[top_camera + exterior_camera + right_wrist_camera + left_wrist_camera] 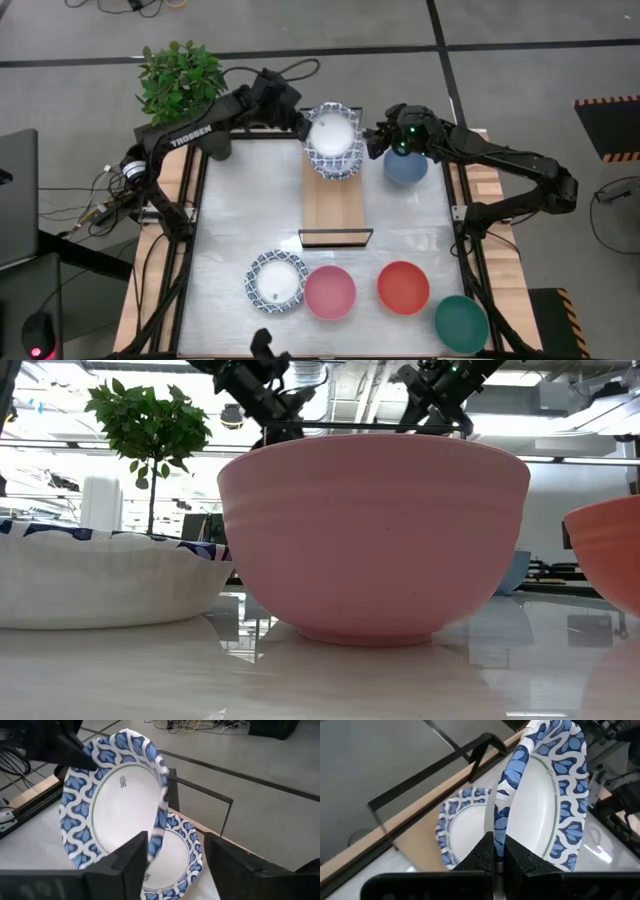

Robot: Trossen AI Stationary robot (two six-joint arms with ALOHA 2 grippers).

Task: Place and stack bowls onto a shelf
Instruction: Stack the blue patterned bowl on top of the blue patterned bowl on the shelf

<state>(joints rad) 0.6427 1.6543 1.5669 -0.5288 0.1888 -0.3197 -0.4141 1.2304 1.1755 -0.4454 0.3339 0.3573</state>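
My left gripper (303, 125) (499, 852) is shut on a white bowl with a blue patterned rim (333, 130) (545, 795) (112, 805). The bowl is tilted on edge over the far end of the light-wood shelf (335, 205). A second patterned bowl (462, 827) (175, 860) sits on the board beneath it. My right gripper (375, 140) (175, 850) is open on the bowl's other side, with the rim between its fingers. The slate-blue bowl (405, 167) stands under the right arm. My left gripper pinches the raised bowl's patterned rim (502, 815) between its two fingers, coming in from the table's far left. The bowl stands tilted, nearly on edge, above the bowl on the shelf. My right gripper: the rim (159, 837) runs close past one finger (132, 857); I cannot tell whether they touch.
Along the near edge stand another patterned bowl (277, 280), the pink bowl (330, 292) (375, 540), the red bowl (404, 287) and the dark green bowl (461, 322). Black wire frames (336, 237) (435, 770) close the shelf's short ends. A potted plant (180, 75) stands at the far left corner.
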